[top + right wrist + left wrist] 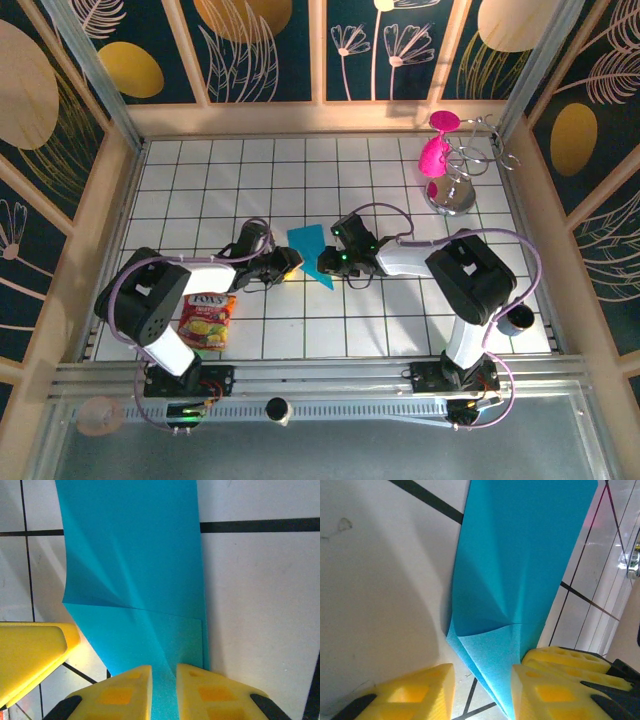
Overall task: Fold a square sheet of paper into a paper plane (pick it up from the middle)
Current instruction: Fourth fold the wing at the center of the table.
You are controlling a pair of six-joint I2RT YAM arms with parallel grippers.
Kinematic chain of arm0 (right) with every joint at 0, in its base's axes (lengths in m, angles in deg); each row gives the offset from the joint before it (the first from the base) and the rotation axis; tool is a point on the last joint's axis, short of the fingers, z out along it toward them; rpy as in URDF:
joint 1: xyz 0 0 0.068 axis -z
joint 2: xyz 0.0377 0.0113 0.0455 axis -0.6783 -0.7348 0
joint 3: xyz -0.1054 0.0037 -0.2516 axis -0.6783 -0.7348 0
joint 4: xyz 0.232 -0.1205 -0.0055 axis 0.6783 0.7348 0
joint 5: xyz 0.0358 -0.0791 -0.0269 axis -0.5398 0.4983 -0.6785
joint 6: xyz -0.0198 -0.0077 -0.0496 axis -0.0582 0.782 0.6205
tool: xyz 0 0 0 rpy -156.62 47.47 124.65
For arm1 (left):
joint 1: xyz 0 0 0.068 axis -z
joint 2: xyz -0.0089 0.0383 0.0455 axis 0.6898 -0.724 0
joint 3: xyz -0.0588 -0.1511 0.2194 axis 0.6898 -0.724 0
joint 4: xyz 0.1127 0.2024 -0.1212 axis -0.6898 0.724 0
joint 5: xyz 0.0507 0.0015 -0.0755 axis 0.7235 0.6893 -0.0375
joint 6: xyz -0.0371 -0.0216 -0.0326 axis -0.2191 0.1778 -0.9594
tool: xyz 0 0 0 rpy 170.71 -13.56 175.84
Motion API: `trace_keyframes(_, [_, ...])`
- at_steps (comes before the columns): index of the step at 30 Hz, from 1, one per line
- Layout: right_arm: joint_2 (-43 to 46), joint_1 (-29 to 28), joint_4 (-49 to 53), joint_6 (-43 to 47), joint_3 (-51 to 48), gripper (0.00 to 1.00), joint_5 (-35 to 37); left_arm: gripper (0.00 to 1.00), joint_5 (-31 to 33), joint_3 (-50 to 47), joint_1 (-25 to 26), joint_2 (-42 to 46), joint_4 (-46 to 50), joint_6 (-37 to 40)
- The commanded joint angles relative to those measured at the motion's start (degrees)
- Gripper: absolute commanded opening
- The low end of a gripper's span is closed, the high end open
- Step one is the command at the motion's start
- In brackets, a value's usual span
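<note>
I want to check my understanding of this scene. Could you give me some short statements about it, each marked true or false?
1. The square sheet of paper lies between the left gripper and the right gripper. True.
2. The snack packet lies beside the right arm. False: it lies by the left arm.
3. The pink goblets are at the metal rack, far right. True.
4. The sheet is flat, without any fold. False: the wrist views show a folded flap and creases.
</note>
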Motion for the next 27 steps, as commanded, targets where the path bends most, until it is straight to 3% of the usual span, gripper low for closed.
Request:
trace_keyframes(1, [-1.4,0.5,0.0,-0.8,-0.7,0.19,0.1,0.32,-0.1,2.1,0.2,-0.9,-1.0,-0.4])
trace_keyframes(8, [-1.4,0.6,-0.2,-0.7,-1.0,0.18,0.1,0.3,-0.2,3.3,0.3,-2.2,-0.8,-0.3])
trace_keyframes(27, [-1.8,1.0,-0.5,-0.7,-1.7,0.18,0.1,0.43,8.5,3.9,0.0,0.5,6.4,-0.5])
